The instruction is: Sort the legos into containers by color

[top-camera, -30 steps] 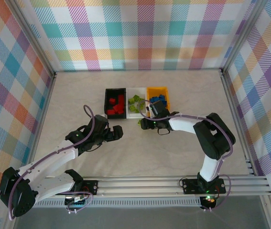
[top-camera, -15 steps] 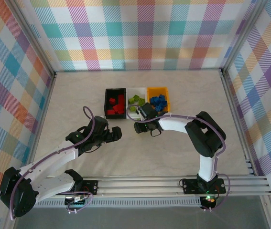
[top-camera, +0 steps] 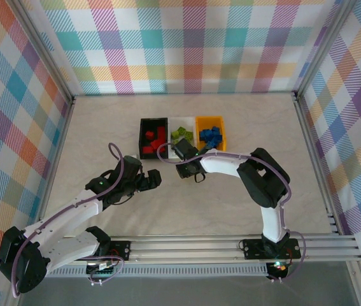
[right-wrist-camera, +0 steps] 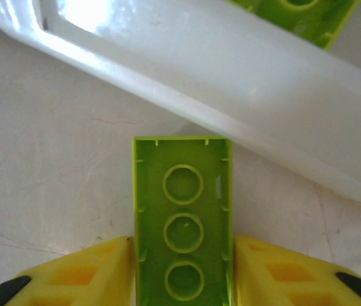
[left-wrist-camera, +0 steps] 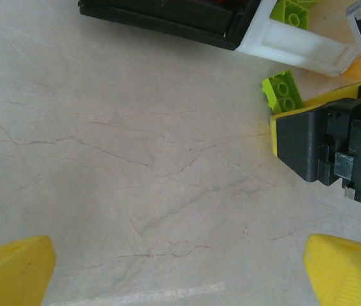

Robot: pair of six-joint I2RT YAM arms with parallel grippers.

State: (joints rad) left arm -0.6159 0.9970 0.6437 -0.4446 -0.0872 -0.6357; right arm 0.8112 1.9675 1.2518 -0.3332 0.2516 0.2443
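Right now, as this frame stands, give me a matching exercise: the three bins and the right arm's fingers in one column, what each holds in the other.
Column one:
1. black bin
2. white bin
3. orange-yellow bin
4. right arm's fingers

Column two:
A. blue bricks
B. single lime green brick, between them, just outside the white bin's wall
C. red bricks
D. lime green bricks

Pairs: 1-C, 2-D, 3-A, 4-B

Robot lab test cell: marble-look bench [top-camera: 104, 134] boxed in w/ plaid cloth walls [top-camera: 186, 44] on alu frame posts [top-camera: 43, 51]; left arm [top-camera: 72, 213] + right arm [top-camera: 221, 164] bolted to slotted rail [top-camera: 193, 245].
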